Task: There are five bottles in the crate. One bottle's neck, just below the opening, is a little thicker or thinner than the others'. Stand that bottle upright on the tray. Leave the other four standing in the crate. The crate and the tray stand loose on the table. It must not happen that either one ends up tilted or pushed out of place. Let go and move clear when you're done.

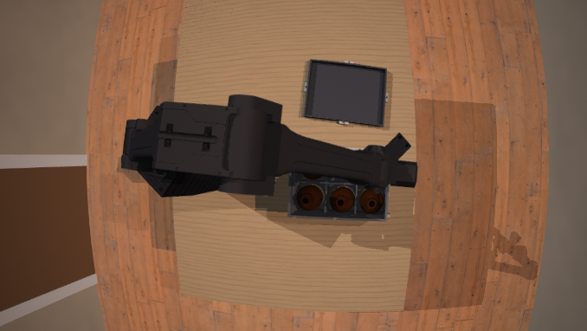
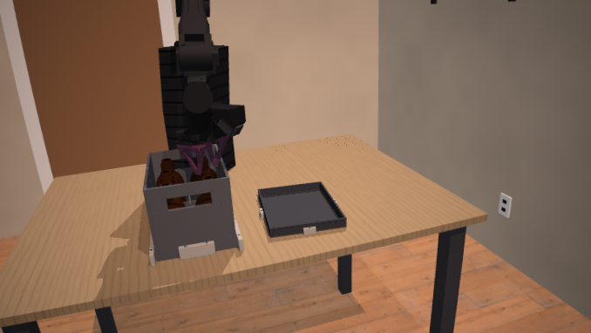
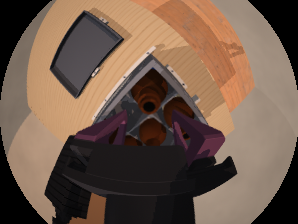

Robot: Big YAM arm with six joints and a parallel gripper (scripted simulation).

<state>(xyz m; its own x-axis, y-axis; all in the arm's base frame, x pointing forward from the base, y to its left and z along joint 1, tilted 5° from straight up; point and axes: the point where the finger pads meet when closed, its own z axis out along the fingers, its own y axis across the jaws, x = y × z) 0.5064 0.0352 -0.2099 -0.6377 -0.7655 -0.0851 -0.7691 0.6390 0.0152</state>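
We see the parted purple-fingered gripper (image 2: 207, 167) (image 3: 152, 131), holding nothing, poised over the grey compartmented crate (image 2: 192, 231) (image 1: 338, 218) (image 3: 107, 104) of brown bottles, left of centre in the exterior view, presumably to reach a neck.

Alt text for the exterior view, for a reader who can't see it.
A black arm's gripper, purple fingers spread, reaches into the top of a grey crate holding brown bottles. To the crate's right in the picture, a dark tray lies on the wooden table with nothing in it.
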